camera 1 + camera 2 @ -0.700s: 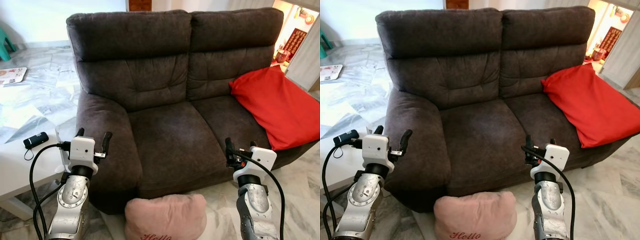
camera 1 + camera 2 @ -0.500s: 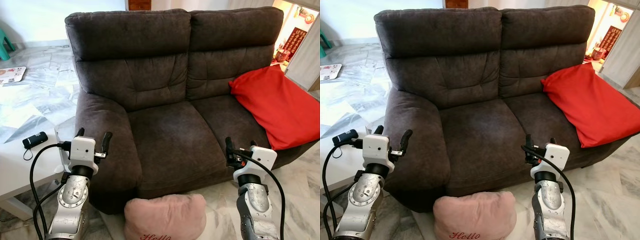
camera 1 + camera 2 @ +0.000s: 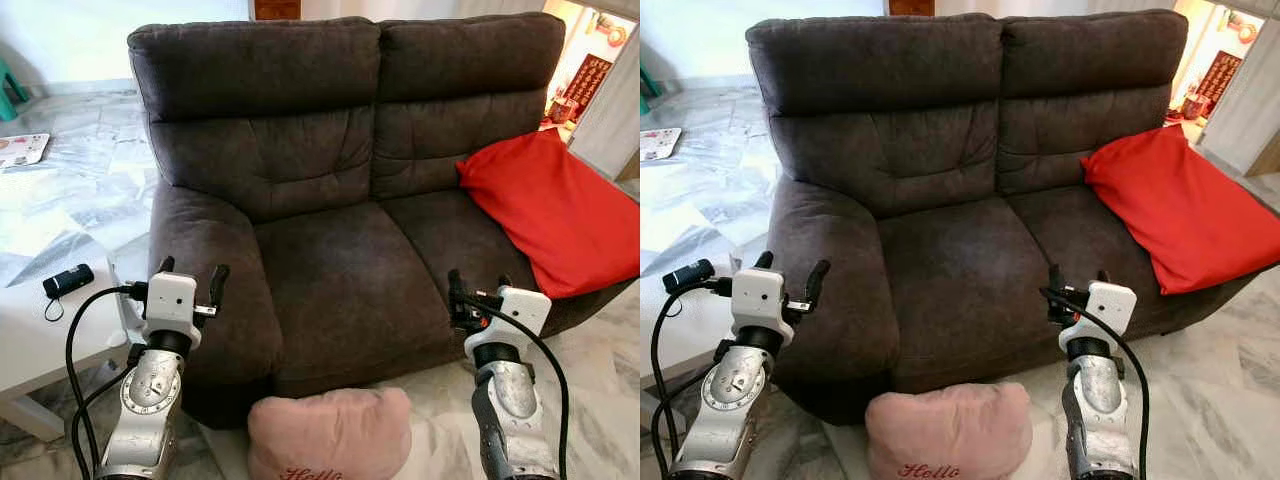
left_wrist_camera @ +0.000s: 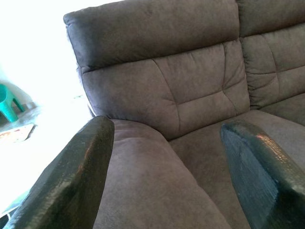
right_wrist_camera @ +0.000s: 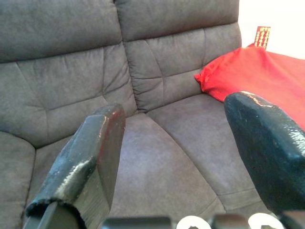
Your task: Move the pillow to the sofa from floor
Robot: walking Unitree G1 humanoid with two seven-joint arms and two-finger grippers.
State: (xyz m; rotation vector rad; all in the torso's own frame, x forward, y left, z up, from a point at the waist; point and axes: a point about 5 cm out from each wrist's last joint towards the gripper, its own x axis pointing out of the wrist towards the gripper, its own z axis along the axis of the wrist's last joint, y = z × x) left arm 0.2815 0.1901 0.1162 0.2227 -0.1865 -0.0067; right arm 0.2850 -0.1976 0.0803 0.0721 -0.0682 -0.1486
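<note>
A pink pillow (image 3: pixel 330 432) with dark red "Hello" lettering lies on the marble floor against the front of the dark grey two-seat sofa (image 3: pixel 340 260). My left gripper (image 3: pixel 192 280) is held up open over the sofa's left armrest, nothing between its fingers (image 4: pixel 71 176). Off to the right, my right gripper (image 3: pixel 477 288) is open in front of the right seat cushion, also holding nothing. The pillow sits low between the two arms, below both grippers.
A red cushion (image 3: pixel 555 210) leans on the sofa's right seat and armrest. A white low table (image 3: pixel 40 330) with a small black device (image 3: pixel 68 280) stands at my left. Marble floor (image 3: pixel 600 370) runs along the sofa's right side.
The camera has shifted slightly, and the left gripper sits a little further right in view. The pillow and the right gripper keep their places.
</note>
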